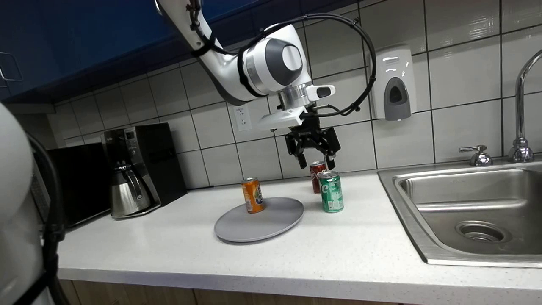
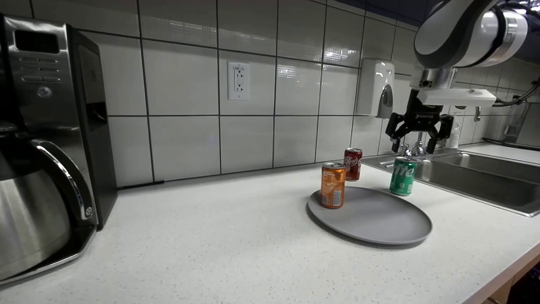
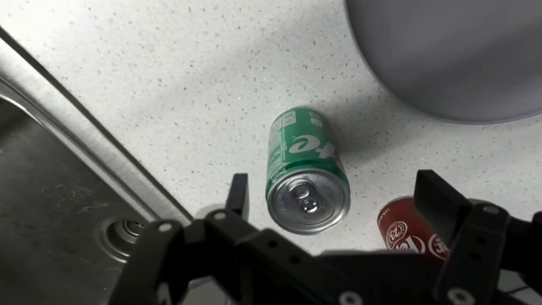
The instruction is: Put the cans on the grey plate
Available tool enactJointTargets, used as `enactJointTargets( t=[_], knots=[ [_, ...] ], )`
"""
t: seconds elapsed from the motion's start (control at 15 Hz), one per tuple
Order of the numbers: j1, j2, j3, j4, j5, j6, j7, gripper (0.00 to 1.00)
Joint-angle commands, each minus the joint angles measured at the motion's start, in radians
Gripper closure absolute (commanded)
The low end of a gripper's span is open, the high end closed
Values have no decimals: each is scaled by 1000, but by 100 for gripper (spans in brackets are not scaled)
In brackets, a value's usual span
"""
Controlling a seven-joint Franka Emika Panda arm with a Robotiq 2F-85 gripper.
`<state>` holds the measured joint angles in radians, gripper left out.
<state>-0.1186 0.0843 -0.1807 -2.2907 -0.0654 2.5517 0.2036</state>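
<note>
One plate lies on the surface. There are three cans: one orange can on the plate, one green can and one red can off it. Away from the plate are one coffee machine with one pot, and one sink with one tap. Higher than the plate are one soap dispenser and one wall outlet.

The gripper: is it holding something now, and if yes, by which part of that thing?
Nothing is held: the gripper stands open, and the green can stands upright on the counter below it.
</note>
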Motion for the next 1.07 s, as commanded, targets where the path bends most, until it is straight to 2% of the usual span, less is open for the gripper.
enactJointTargets(
  t=[0.0,1.0],
  knots=[
    [-15,44,6,52,32,-11,-24,0],
    [-30,141,3,118,75,-17,-33,0]
  ],
)
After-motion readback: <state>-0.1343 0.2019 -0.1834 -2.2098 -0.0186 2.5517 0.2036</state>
